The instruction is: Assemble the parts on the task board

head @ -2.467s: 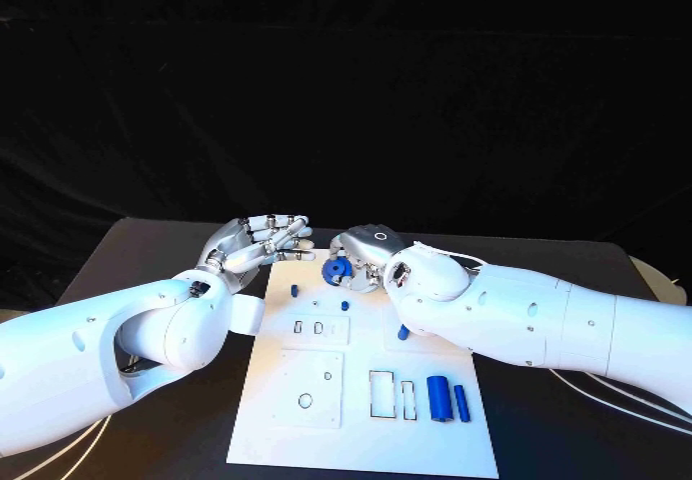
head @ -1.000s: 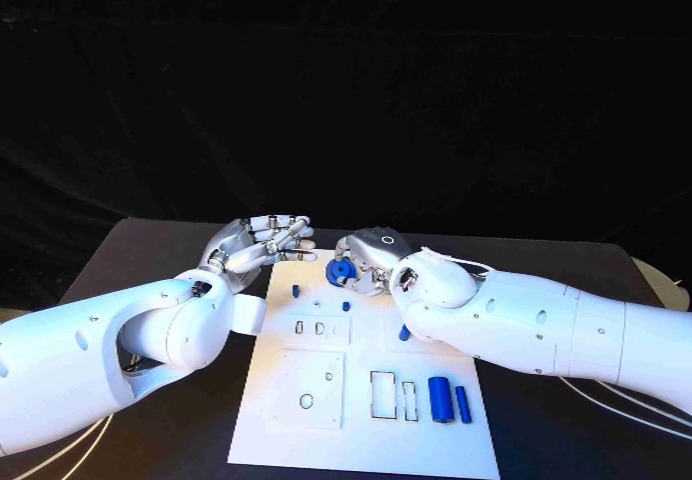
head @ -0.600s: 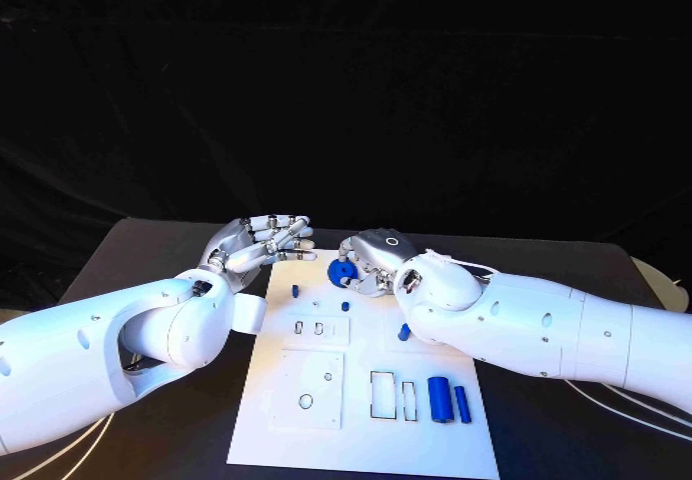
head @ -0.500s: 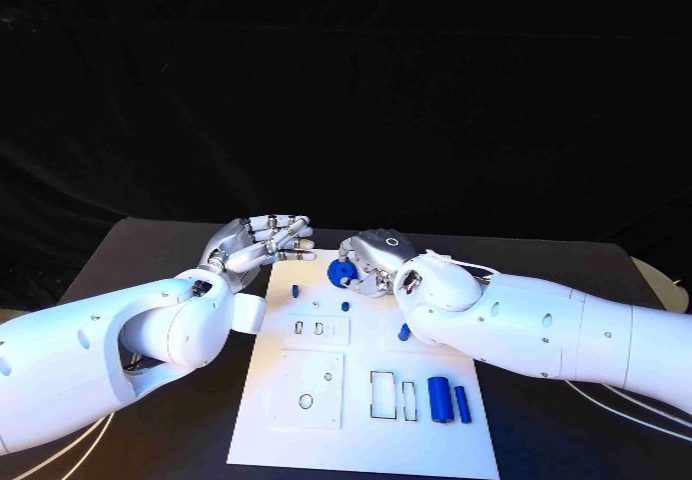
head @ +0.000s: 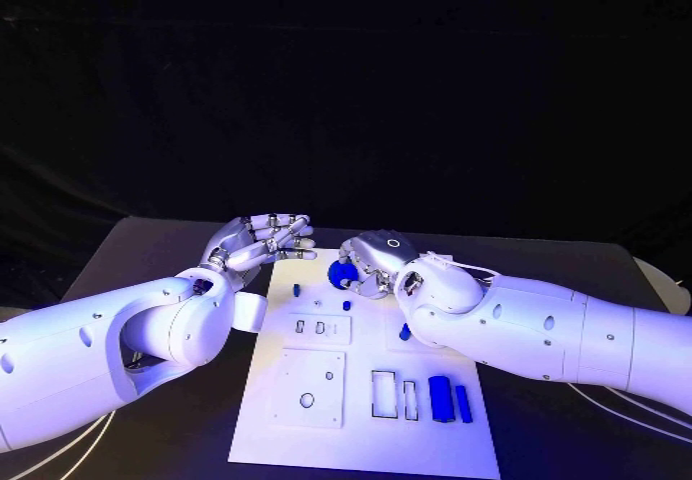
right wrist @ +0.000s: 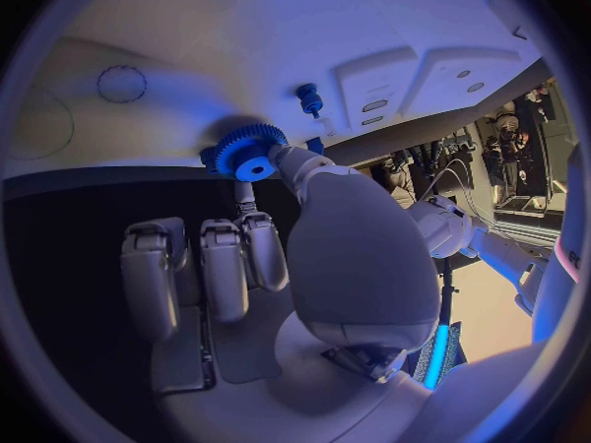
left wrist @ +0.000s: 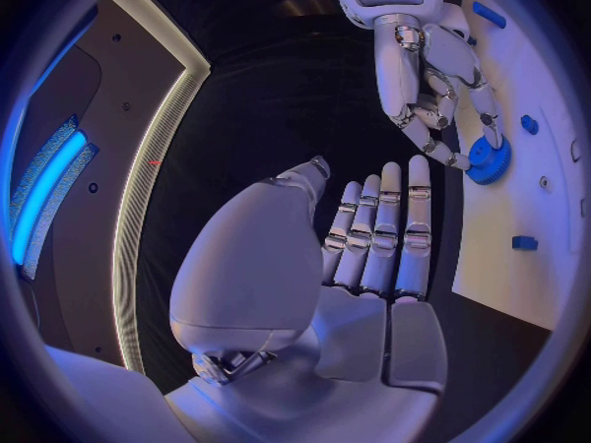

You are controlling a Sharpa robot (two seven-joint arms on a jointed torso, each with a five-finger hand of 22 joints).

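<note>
The white task board (head: 361,435) lies lengthwise in the middle of the table. My right hand (head: 378,257) is over its far end and pinches a blue gear (head: 343,272) between thumb and a finger. The right wrist view shows the gear (right wrist: 250,154) close above the board (right wrist: 185,39) near its edge, beside a small blue peg (right wrist: 308,96). My left hand (head: 265,240) hovers by the board's far left corner and holds nothing. In the left wrist view its fingers (left wrist: 375,236) lie straight side by side, facing the right hand (left wrist: 425,69) and gear (left wrist: 487,158).
Two blue cylinders (head: 440,397) (head: 463,403) lie at the board's near right beside rectangular slots (head: 382,392). Small blue pegs (head: 296,290) (head: 346,305) (head: 402,331) stand on the far half. An oval hole (head: 306,400) sits at the near left. Black table surrounds the board.
My right hand has shifted slightly to the right with the gear and turned it a little. The left hand has stayed where it was.
</note>
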